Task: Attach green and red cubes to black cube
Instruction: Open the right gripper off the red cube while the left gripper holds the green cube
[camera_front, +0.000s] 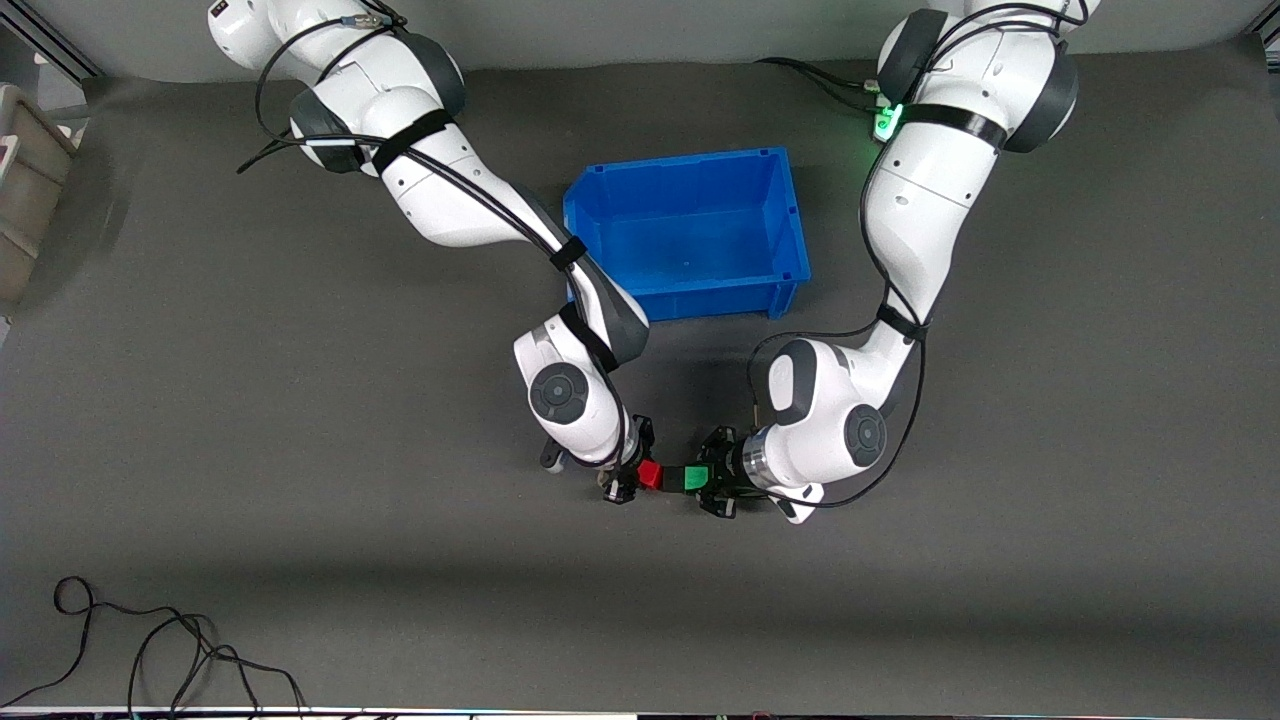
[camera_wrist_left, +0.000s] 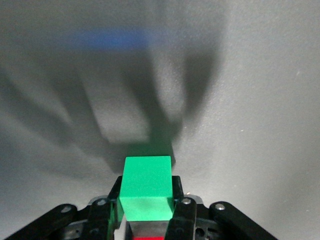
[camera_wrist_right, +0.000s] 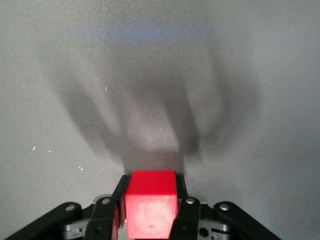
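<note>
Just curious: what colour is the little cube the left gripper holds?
Bright green cube; the left wrist view shows it best.

From my right wrist camera I see the red cube (camera_wrist_right: 151, 204) clamped between the two black fingers (camera_wrist_right: 186, 216) of the right gripper (camera_wrist_right: 150, 215), one finger pressed to each side of it. The cube's face toward the lens looks a little scuffed (pale smudges on the red). Past it lies the grey table (camera_wrist_right: 270, 75), where a broad soft shadow spreads out from the gripper and cube.
</note>
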